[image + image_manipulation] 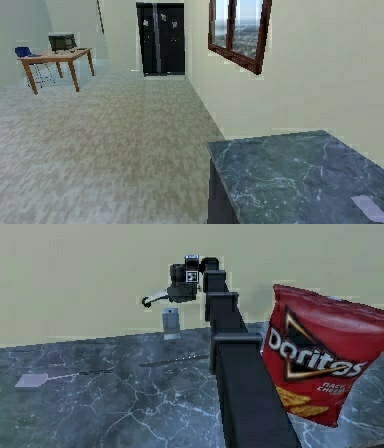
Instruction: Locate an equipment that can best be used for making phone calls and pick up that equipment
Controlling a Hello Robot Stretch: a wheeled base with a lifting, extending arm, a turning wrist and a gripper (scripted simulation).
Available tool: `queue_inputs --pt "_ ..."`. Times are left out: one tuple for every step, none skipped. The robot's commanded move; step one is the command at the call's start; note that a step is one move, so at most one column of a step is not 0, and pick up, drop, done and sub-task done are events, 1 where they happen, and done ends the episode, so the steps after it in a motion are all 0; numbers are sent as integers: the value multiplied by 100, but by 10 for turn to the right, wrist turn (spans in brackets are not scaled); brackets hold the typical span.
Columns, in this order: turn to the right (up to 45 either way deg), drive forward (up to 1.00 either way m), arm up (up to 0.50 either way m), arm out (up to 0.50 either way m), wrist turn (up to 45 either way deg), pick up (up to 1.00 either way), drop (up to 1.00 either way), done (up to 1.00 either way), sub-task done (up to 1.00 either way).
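1. A dark marbled counter (100, 404) spreads beneath the jaws. Looking ahead, the forward view adds a dark double door (162, 40), a window (238, 30) and a wooden table (55, 62).
2. The arm (232, 334) runs up to the gripper (150, 300). I cannot tell how the jaws stand, nor whether anything is held.
3. A red crisp bag (318, 349), right of the jaws and nearer, bears a large printed logo.
4. A pale flat piece (32, 380) lies on the counter, left of the jaws and nearer.
5. A small grey slab (171, 320), upright and plain-faced, shows just below and right of the jaws, by the counter's far edge. It is too small to name surely as a phone.
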Motion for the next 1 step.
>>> queue_inputs --pt "0 0 -16 0 0 0 0 0 0"
